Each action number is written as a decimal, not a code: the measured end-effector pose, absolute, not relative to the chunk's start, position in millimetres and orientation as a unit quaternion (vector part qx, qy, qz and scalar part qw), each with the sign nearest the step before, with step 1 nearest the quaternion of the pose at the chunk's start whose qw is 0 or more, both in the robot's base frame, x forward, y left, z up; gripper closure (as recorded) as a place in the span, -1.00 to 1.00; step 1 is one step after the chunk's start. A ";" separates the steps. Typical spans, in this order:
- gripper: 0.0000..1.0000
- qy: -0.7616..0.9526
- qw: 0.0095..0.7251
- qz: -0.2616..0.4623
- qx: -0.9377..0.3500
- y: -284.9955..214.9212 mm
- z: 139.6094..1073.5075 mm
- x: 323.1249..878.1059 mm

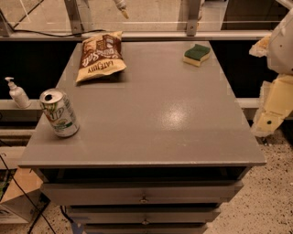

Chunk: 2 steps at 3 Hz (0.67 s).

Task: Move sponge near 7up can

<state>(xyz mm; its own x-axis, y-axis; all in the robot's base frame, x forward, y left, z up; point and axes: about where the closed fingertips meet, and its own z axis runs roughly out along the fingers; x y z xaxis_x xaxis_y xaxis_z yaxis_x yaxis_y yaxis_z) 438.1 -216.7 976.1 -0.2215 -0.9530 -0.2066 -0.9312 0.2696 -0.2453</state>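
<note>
Green over yellow foam, the one sponge (197,54) we saw lay at the worktop's (174,132) far right corner, long axis roughly crosswise, left of the gripper (122,8) at the right edge (open or closed we could not tell), well apart from the one 7up can (58,113) near-left.

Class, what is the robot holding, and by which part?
Nothing: the gripper is beside the table, off its right edge; the sponge lies alone at the far corner.
</note>
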 end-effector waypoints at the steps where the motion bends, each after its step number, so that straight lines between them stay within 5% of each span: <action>1: -1.00 0.781 0.159 -0.034 -0.603 -216.6 976.1 438.2; 2: -1.00 0.773 0.174 -0.035 -0.608 -213.7 979.5 442.4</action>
